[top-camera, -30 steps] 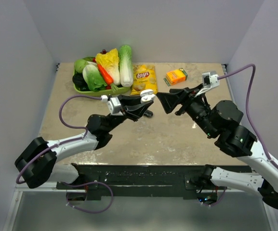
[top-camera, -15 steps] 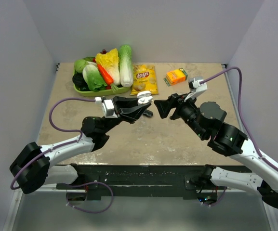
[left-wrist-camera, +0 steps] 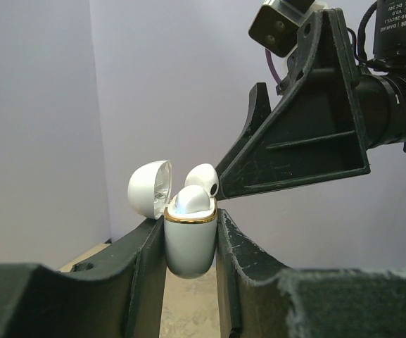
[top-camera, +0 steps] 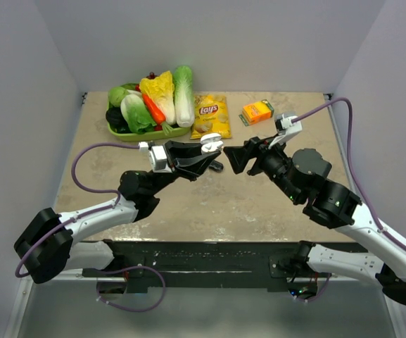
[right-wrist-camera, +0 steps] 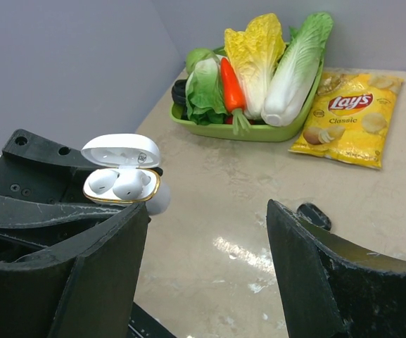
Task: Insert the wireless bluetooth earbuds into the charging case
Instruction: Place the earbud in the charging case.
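- Top external: high behind the arm bases, looking down across the whole table (top-camera: pixel 217 204).
- Left wrist: close, nearly level, facing rightward.
- Right wrist: close, tilted down leftward; shares chip bag (right-wrist-camera: pixel 349 116) and vegetable tray (right-wrist-camera: pixel 259 132) with top external.
- Both wrists: share charging case (left-wrist-camera: pixel 188 239).

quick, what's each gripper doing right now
left gripper: closed on the earbud case, whose lid is open
right gripper: open, holding nothing

White charging case (left-wrist-camera: pixel 189 246) with a gold rim; white earbuds (right-wrist-camera: pixel 131 182); black left tool (top-camera: pixel 213 156) and right tool (top-camera: pixel 233 159); mottled beige surface (top-camera: pixel 210 204); yellow chip bag (right-wrist-camera: pixel 347 120) with red logo; green tray (right-wrist-camera: pixel 259 132); orange box (top-camera: pixel 257 111)
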`<action>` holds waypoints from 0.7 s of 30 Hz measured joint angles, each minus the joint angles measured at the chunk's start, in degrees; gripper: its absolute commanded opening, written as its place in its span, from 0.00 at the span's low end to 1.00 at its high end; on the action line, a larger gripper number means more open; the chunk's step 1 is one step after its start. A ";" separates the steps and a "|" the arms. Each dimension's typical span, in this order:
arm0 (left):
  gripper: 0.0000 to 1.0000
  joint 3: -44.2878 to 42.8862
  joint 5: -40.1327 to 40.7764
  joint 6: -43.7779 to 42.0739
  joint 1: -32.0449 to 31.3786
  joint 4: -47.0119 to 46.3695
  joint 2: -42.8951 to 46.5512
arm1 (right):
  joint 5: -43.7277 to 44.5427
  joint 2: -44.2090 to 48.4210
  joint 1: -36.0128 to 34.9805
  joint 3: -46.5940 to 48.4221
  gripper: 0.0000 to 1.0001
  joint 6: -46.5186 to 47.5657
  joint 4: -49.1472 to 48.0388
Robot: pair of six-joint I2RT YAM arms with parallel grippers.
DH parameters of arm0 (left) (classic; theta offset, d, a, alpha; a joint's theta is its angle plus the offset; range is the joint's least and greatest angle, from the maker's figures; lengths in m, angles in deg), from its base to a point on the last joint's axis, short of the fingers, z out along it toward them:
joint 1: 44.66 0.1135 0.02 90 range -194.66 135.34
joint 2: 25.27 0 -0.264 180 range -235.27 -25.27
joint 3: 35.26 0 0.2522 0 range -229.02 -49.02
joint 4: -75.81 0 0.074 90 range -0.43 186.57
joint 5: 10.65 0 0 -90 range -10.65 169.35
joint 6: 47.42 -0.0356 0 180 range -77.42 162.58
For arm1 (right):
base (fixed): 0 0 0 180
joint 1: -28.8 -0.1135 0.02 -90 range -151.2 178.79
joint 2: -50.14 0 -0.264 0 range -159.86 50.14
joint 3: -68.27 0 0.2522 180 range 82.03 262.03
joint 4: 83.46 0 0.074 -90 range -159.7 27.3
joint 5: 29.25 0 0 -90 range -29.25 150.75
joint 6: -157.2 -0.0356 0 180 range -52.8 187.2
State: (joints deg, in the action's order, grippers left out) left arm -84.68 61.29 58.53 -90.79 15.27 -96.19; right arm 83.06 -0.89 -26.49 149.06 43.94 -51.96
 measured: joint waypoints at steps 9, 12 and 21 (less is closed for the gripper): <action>0.00 0.00 -0.02 0.02 0.00 0.00 -0.02 | -0.96 -0.50 0.00 0.00 0.72 0.00 -0.98; 0.00 0.00 -0.02 0.07 0.00 0.00 -0.15 | -1.01 -1.05 0.00 0.02 0.72 0.07 -1.07; 0.00 0.00 0.07 0.46 0.33 0.00 -0.50 | -1.03 -2.27 -0.09 0.26 0.72 0.42 -1.46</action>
State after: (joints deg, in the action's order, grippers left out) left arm -84.68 61.35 58.98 -90.46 15.27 -96.69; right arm 82.03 -3.16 -26.58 149.32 44.35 -53.42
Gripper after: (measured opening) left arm 0.340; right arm 0.717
